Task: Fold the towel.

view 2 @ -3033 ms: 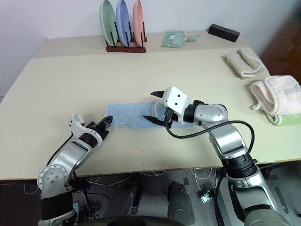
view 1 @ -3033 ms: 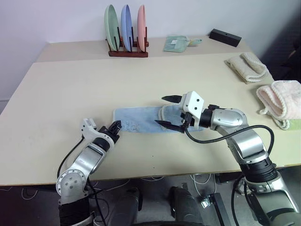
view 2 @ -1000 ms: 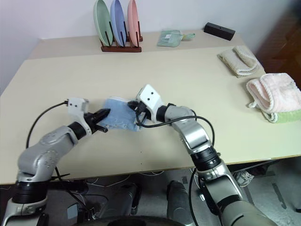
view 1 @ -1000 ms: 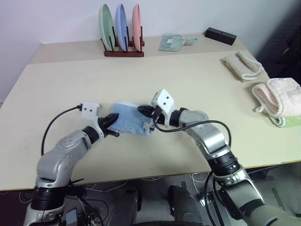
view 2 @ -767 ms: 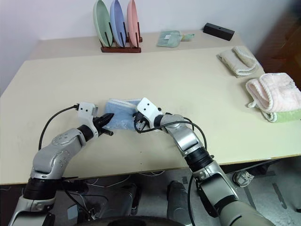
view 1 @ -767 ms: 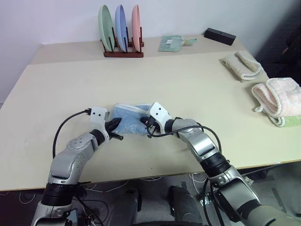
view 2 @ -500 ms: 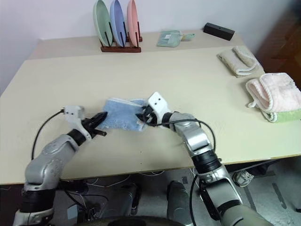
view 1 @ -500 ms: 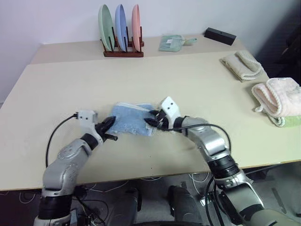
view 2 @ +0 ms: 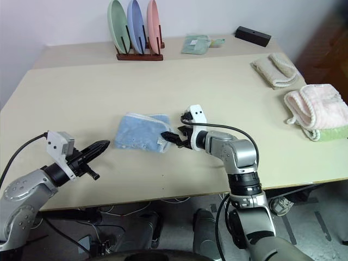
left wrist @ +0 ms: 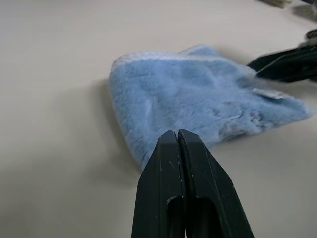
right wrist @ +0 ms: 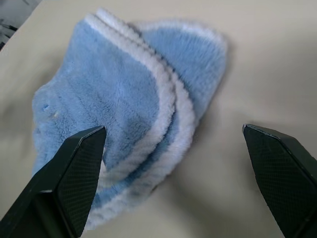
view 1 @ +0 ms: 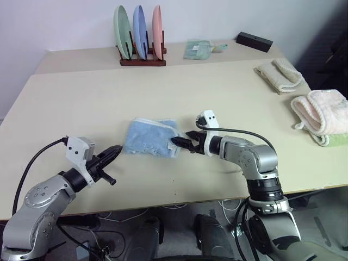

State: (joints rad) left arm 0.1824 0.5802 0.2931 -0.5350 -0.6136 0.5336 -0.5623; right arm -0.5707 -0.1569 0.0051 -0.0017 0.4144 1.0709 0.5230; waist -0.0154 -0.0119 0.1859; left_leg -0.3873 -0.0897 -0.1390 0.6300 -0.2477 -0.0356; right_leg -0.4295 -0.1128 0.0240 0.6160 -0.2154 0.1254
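Beige table (view 1: 228,87) at mid-frame carries the towel (view 1: 151,137), folded into a light blue bundle with pale edging stacked at its right end. Right gripper (view 1: 183,144) sits released just beside that end, fingers spread. Left gripper (view 1: 112,153), lower left of the frame, is clenched on nothing, apart from the towel. Plates in a rack (view 1: 140,32) stand at upper centre.

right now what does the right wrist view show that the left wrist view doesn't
Right wrist view alone: the towel's stacked whitish trim edges, framed by the open right gripper. Left wrist view alone: the shut left gripper just short of the towel's rounded folded end. Both: the folded light blue towel lying on the beige table, held by neither gripper.
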